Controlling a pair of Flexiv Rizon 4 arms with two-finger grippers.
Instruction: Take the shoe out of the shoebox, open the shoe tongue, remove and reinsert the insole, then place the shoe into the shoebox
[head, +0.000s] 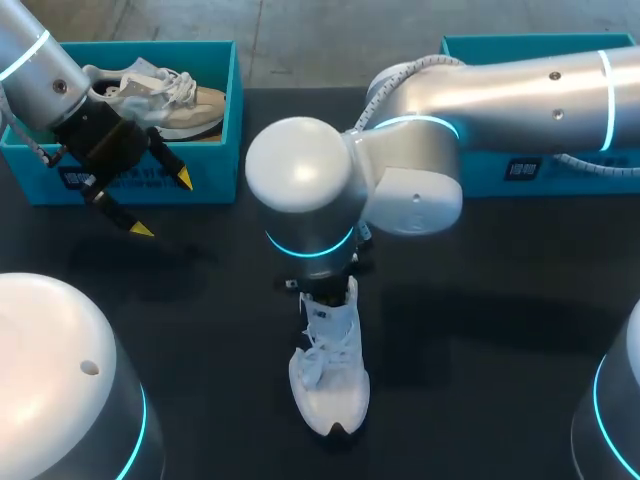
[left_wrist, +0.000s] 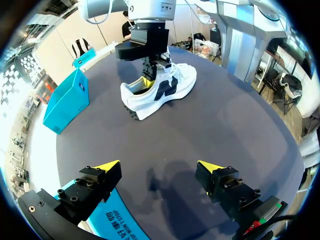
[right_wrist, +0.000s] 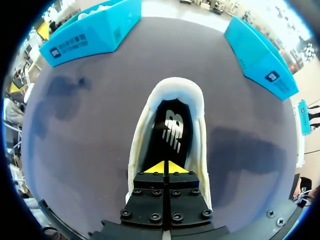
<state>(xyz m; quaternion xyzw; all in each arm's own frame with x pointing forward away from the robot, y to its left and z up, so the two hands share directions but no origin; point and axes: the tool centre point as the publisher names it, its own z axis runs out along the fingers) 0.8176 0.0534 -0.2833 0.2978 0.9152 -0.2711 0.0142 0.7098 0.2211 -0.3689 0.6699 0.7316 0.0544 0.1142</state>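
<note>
A white shoe (head: 330, 385) with a dark side logo stands upright on the black table, near its middle. My right arm reaches over it from the right. Its gripper (right_wrist: 165, 167) is shut, its yellow tips together down inside the shoe's opening (right_wrist: 200, 130), just above the black insole (right_wrist: 172, 130); nothing shows between them. The left wrist view shows that gripper standing in the shoe (left_wrist: 160, 90) at the tongue end of the opening. My left gripper (head: 162, 204) hangs open and empty in front of the teal shoebox (head: 215, 175) at the back left, apart from the white shoe.
A beige shoe (head: 190, 105) lies in the left shoebox. A second teal box (head: 520, 170) stands at the back right, partly under my right arm. Bare table lies between my left gripper (left_wrist: 159, 167) and the white shoe.
</note>
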